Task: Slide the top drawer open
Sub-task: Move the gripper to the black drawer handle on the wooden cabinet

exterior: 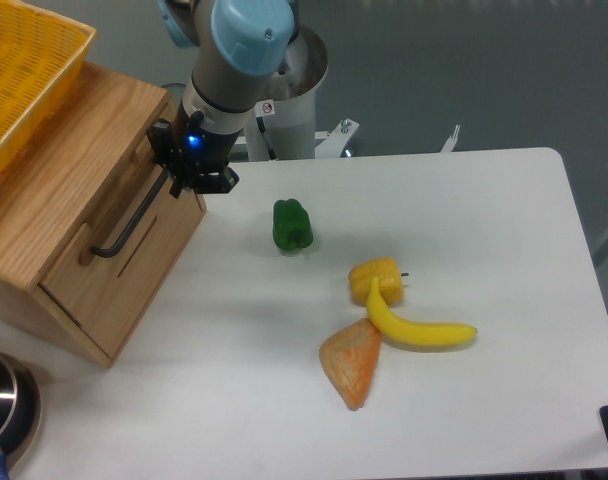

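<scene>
The reach for the handle appears under way: the black two-finger gripper (180, 180) is placed at the upper end of the long black metal bar handle (132, 217) on the wide light-oak wooden top drawer (102, 225). Finger spacing cannot be told. A firm grasp, then an outward pull, would be called for next.

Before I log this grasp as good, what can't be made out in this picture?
- Gripper fingertips: hidden by its own black body, so open, shut or gripping cannot be told.
- Upper end of the black bar handle on the top drawer: covered by the gripper.
- Yellow mesh basket: cut by the left and top edges.
- Metal pot: cut by the bottom-left corner.
</scene>
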Controlling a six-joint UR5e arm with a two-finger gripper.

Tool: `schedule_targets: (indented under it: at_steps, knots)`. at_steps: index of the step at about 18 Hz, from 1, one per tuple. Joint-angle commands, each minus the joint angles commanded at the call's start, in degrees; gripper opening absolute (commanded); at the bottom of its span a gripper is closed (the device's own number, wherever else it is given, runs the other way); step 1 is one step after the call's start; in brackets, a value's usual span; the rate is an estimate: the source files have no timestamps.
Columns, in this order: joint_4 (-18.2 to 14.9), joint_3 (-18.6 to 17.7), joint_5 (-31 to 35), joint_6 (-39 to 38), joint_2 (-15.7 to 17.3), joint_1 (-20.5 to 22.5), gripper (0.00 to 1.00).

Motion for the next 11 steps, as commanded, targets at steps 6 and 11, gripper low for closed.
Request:
schedule_targets:
  at_steps: [6,11]
  knots:
    - [-0.09,0.00,-3.61,-2.90,0.09,-1.66,0.04]
    - [-0.09,-0.09,-3.78,-4.57,-0.53,-3.78,0.04]
